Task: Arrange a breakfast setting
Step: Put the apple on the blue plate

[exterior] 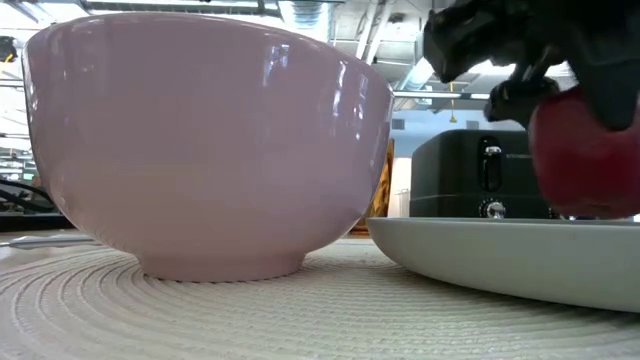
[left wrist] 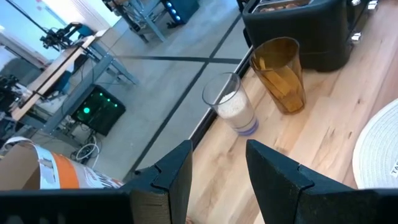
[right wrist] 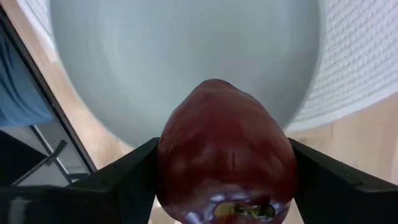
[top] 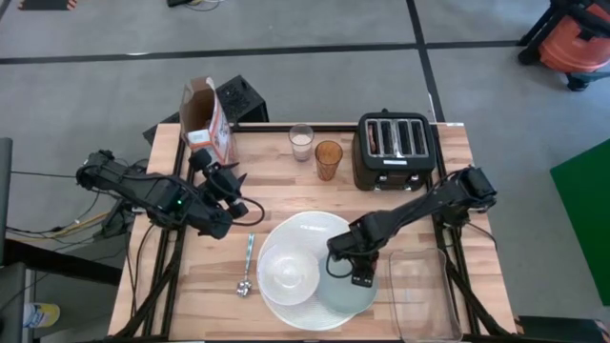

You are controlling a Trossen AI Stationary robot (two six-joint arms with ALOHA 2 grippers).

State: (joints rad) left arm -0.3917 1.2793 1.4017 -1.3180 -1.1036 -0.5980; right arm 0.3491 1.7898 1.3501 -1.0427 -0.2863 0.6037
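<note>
Two pieces were already on the round placemat (top: 310, 229) near the table's front edge: the bowl (top: 288, 271) and the green plate (top: 345, 292). The right gripper (top: 355, 270) pinched the fruit (right wrist: 227, 162) just above the green plate (not released). The left gripper (left wrist: 217, 177) hung part-spread, empty. Toast seemingly remained.

White bowl (exterior: 205, 140) beside pale green small plate (exterior: 500, 262).
</note>
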